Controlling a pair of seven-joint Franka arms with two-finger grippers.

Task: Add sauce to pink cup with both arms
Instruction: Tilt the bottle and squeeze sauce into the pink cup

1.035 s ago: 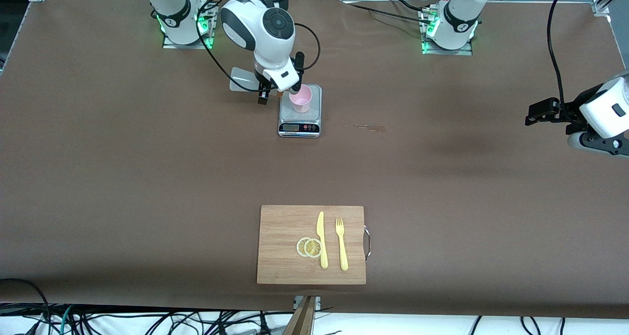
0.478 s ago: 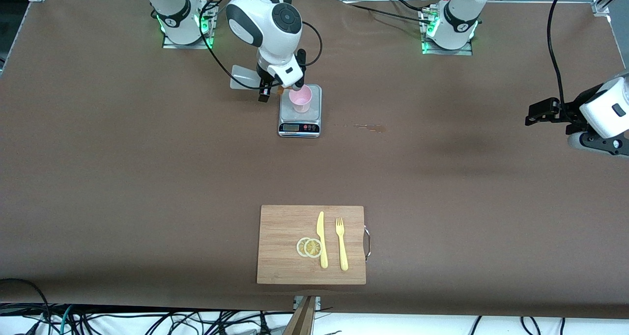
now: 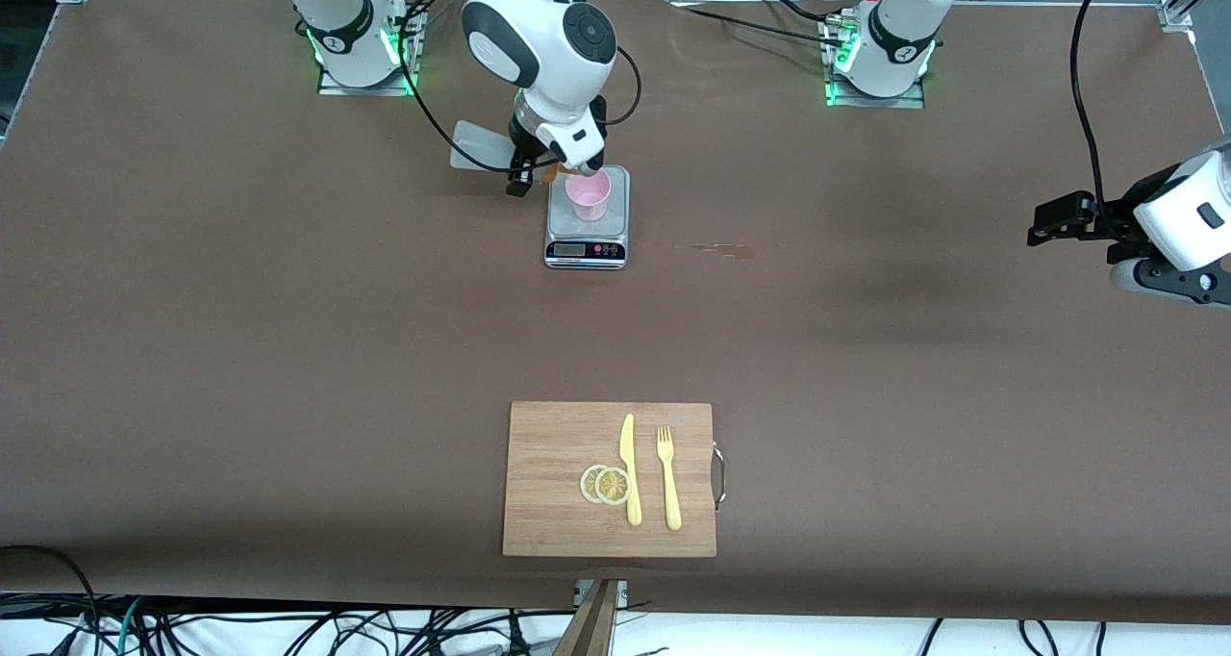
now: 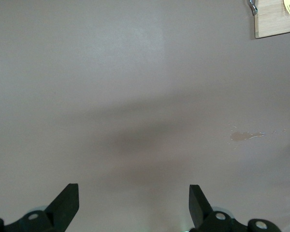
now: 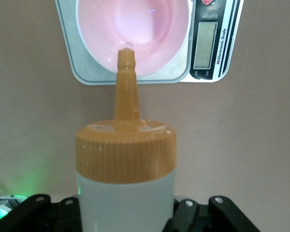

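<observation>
The pink cup stands upright on a small silver kitchen scale, toward the right arm's end of the table. My right gripper hangs just beside the cup and is shut on the sauce bottle, a whitish squeeze bottle with an orange cap. The orange nozzle points at the pink cup, its tip over the rim. The bottle's whitish body shows to the left of the gripper in the front view. My left gripper waits open over bare table at the left arm's end; its fingers hold nothing.
A wooden cutting board lies near the front camera with a yellow knife, a yellow fork and lemon slices. A small spill stain marks the table beside the scale.
The right arm's wrist has swung round toward the cup, bringing the bottle's nozzle closer to the rim. The left arm has not moved.
</observation>
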